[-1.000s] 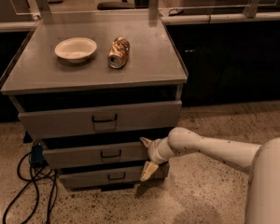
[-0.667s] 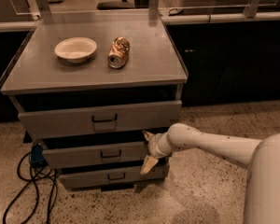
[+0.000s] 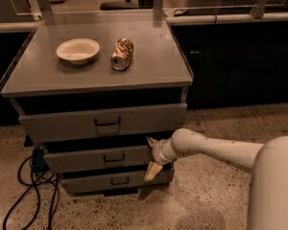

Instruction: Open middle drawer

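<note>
The middle drawer (image 3: 86, 159) is a grey metal front with a small black centre pull (image 3: 114, 158), between the taller top drawer (image 3: 62, 123) and the slim lowest drawer (image 3: 86, 182). My gripper (image 3: 151, 157) is at the right end of the middle drawer's front. It is open, with one finger at the front's top edge and the other finger (image 3: 151, 172) hanging below its bottom edge. My white arm (image 3: 216, 150) reaches in from the right. A dark gap shows above the middle drawer.
On the cabinet top (image 3: 153, 71) lie a white bowl (image 3: 78, 50) and a crushed gold can (image 3: 122, 54). Black cables (image 3: 31, 190) and a blue plug (image 3: 38, 158) lie on the floor at the cabinet's left. Dark counters stand behind.
My gripper has barely moved at the right end of the middle drawer's front. The drawers, bowl and can have not visibly moved.
</note>
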`<state>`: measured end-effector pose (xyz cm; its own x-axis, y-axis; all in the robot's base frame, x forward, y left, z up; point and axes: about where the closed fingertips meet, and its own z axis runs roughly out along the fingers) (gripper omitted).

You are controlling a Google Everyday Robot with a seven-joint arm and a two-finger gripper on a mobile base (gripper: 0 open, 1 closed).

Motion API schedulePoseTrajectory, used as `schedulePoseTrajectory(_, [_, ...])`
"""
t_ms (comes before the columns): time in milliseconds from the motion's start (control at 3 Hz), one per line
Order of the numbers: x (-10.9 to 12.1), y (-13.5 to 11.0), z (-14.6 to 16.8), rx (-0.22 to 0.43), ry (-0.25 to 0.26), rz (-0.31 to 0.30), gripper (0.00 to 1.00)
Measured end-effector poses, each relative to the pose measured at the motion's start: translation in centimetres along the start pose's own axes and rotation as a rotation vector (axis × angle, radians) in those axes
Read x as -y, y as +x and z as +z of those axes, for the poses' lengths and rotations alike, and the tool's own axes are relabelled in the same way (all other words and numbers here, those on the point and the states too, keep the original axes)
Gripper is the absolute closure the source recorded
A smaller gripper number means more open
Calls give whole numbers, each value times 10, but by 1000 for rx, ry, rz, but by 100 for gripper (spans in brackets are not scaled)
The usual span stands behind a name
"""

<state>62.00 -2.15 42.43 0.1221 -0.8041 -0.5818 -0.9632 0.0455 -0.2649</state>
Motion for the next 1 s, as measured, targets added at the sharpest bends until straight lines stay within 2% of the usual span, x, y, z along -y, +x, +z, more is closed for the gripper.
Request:
schedulePoseTrajectory(333, [-13,17,17,-1,-5,13,0])
schedulePoseTrajectory(667, [-13,17,17,-1,-5,13,0])
schedulePoseTrajectory(1000, [-13,17,17,-1,-5,13,19])
